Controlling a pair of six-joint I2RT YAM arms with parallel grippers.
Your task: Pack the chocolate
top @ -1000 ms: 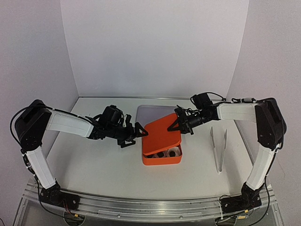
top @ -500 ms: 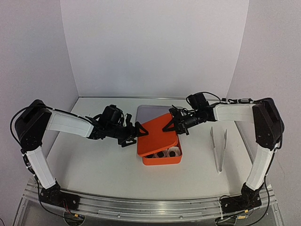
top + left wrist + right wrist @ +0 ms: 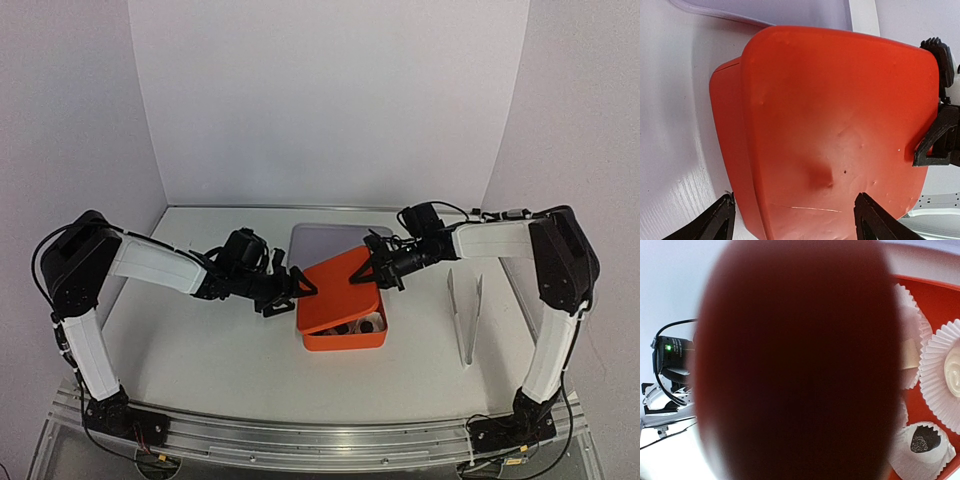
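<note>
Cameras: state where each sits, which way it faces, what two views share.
Top external: above, behind the arms, looking down at the table; both arms show, left gripper and right gripper at the orange lid.
Left wrist: on the left arm, facing the lid's top; own fingertips at bottom.
Right wrist: on the right arm, against the blurred lid, chocolate in the box beyond; own fingers hidden.
Shared: the lid, all three.

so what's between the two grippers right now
A flat orange plastic lid, tilted over the orange box, fills the gap from left gripper to right gripper; the top view shows it.
</note>
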